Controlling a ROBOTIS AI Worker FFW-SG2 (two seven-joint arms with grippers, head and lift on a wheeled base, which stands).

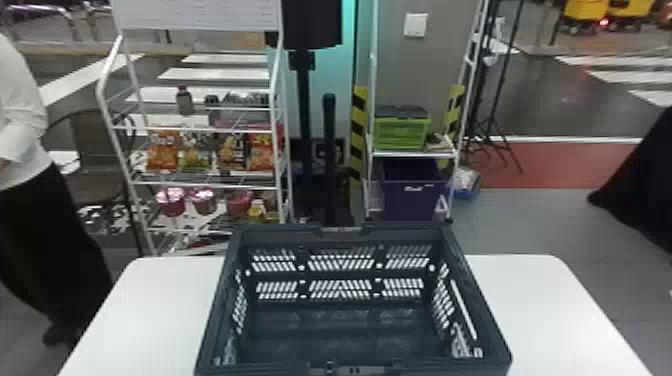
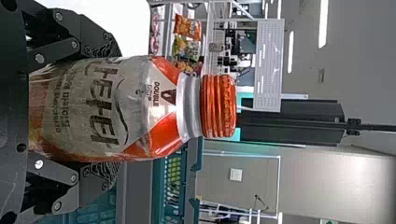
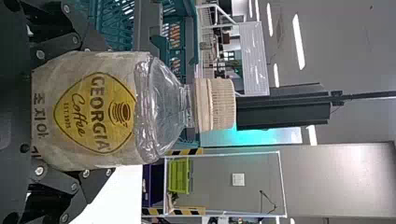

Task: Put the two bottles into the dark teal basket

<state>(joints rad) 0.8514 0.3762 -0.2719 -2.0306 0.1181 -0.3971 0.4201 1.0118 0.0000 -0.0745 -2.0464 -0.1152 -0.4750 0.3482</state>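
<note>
The basket [image 1: 400,231] stood on the near table [image 1: 540,310].
Left gripper [image 2: 106,109] clamped the orange-capped bottle [image 2: 140,107]; right gripper [image 3: 95,111], the beige-capped bottle [image 3: 161,109].

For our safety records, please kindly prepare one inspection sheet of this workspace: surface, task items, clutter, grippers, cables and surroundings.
Surface: white table, basket standing on it
Task items: orange-capped bottle and beige-capped bottle, both upright, outside basket
Clutter: nothing seen
Grippers: left gripper and right gripper each hold one, orange-capped and beige-capped respectively
Cables: nothing certain seen
Surroundings: snack rack, green crate above purple bin
</note>
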